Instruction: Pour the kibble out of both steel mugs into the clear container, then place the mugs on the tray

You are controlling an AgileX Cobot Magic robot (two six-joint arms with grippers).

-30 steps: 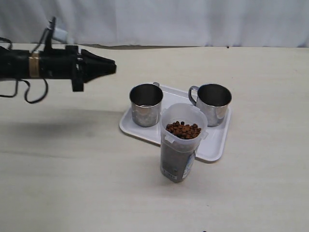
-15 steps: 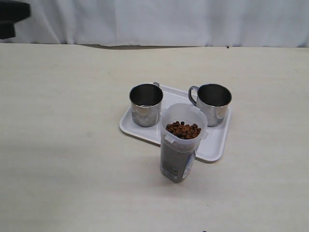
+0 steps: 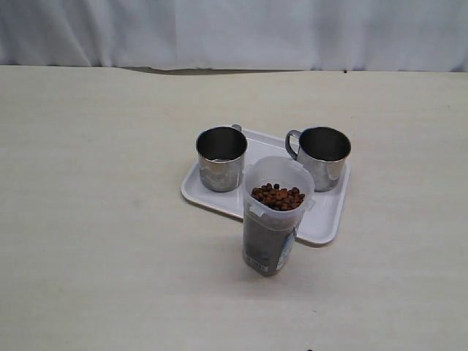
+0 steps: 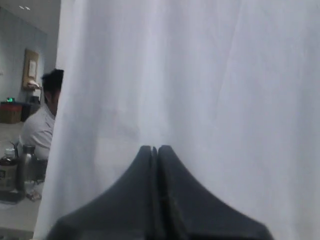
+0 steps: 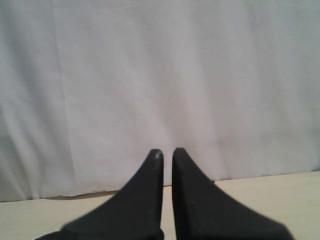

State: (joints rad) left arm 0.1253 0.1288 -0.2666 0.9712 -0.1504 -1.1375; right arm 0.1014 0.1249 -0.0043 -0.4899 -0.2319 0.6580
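Note:
Both steel mugs stand upright on the white tray (image 3: 322, 219), the left mug (image 3: 221, 158) and the right mug (image 3: 322, 156) with its handle turned left. Each looks dark inside, with no kibble showing. The clear container (image 3: 272, 232) stands on the table against the tray's front edge, with brown kibble (image 3: 277, 196) inside, well below the rim. Neither arm appears in the exterior view. My left gripper (image 4: 154, 148) is shut and empty, facing a white curtain. My right gripper (image 5: 167, 151) has only a thin slit between its fingertips and holds nothing.
A white curtain (image 3: 234, 33) hangs along the table's far edge. In the left wrist view, a seated person (image 4: 42, 125) and bottles on a bench show beyond the curtain's side. The beige tabletop (image 3: 95, 219) spreads wide around the tray.
The left arm, stretched over the table's left side a second ago, has pulled back up and left, out of the exterior view. Mugs, container and tray have not moved.

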